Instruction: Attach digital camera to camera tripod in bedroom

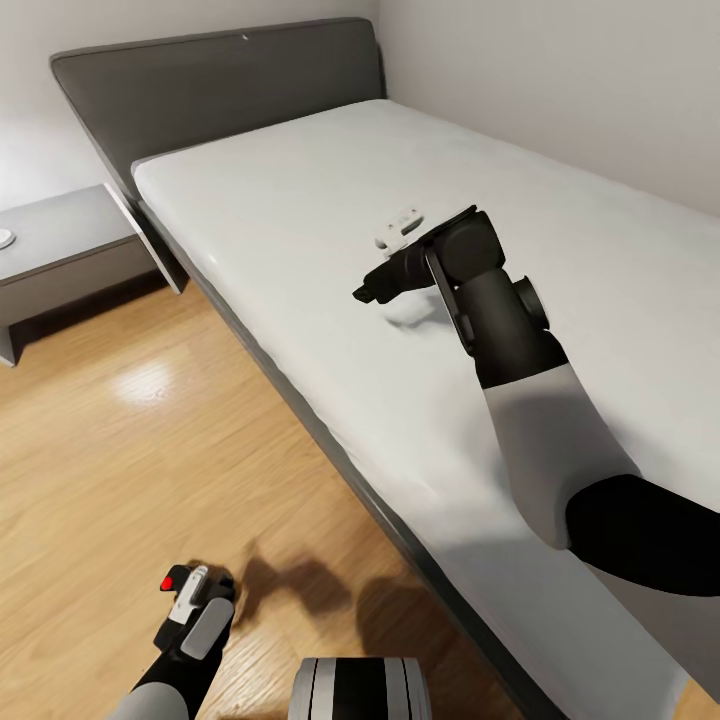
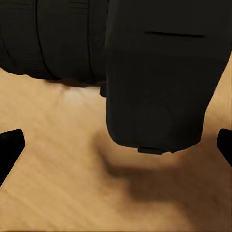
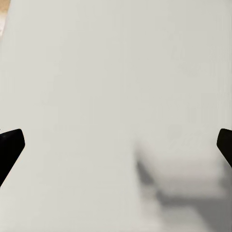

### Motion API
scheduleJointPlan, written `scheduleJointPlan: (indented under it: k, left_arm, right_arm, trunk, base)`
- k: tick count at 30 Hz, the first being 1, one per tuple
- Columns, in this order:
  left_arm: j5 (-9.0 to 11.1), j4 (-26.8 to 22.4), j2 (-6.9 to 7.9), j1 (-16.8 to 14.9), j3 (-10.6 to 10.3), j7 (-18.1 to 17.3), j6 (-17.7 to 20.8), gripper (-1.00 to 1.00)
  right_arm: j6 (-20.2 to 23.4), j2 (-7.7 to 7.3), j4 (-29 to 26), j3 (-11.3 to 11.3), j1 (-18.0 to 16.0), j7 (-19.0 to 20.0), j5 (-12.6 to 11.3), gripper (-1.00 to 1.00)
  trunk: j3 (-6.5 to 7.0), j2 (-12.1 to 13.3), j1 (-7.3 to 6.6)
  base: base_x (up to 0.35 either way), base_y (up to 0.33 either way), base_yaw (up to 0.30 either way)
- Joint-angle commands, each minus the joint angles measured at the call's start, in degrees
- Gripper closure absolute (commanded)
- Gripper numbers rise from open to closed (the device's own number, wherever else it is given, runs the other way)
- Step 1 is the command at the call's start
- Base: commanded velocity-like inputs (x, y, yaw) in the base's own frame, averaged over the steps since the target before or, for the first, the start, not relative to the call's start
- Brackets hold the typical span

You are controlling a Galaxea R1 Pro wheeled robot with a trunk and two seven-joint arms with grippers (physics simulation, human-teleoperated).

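One risk: camera (image 2: 159,72) at left tool (image 1: 186,592), tips spread, can't tell if gripped, so it may drop to floor (image 1: 120,450). Right tool (image 1: 374,289), released, is over bed (image 1: 290,190).

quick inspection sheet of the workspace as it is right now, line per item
surface: white mattress on a grey bed frame
job's things: black camera close at the left claw, above the wood floor
clutter: nothing on the mattress
grippers: right claw open and empty over the mattress; left claw's grip unclear
cables: nothing seen
surroundings: grey nightstand, grey walls
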Motion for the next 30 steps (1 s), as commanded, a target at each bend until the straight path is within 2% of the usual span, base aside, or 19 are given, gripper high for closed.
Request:
scheduleJointPlan:
  k: [1,5,8,11,19,30]
  left_arm:
    - [0.7,0.1,-0.03,0.0,0.1,0.0,-0.4,-1.0]
    - [0.4,-1.2,1.0,-0.5,-0.3,-0.1,0.9,-1.0]
    - [0.4,-2.1,1.0,-0.5,-0.3,-0.1,1.9,-1.0]
    - [0.5,-2.9,0.97,-0.5,-0.2,-0.2,1.0,-1.0]
    - [0.6,-2.0,1.07,-0.5,-0.3,-0.2,-0.2,-1.0]
    - [0.8,-1.6,1.06,-0.5,-0.3,-0.3,-0.4,-1.0]
  right_arm:
    - [0.1,0.02,0.0,0.0,0.0,0.5,0.6,-1.0]
    - [0.1,0.18,-1.3,0.0,0.1,0.8,0.8,-1.0]
    - [0.1,0.18,-2.3,0.0,0.1,0.8,0.8,-1.0]
    - [0.1,0.2,-1.3,-0.1,0.2,0.7,0.8,-1.0]
    - [0.1,0.18,1.3,0.0,0.2,0.5,1.1,-1.0]
    - [0.1,0.22,1.0,0.1,0.2,0.4,1.1,-1.0]
  trunk:
    - [-0.04,0.0,-0.01]
    - [-0.04,0.0,-0.01]
    - [-0.04,0.0,-0.01]
    - [-0.04,0.0,-0.01]
    - [-0.04,0.0,-0.01]
    - [-0.04,0.0,-0.01]
  base:
    - [0.0,0.0,0.0]
    - [0.0,0.0,0.0]
    - [0.0,0.0,0.0]
    - [0.0,0.0,0.0]
    - [0.0,0.0,0.0]
    - [0.0,0.0,0.0]
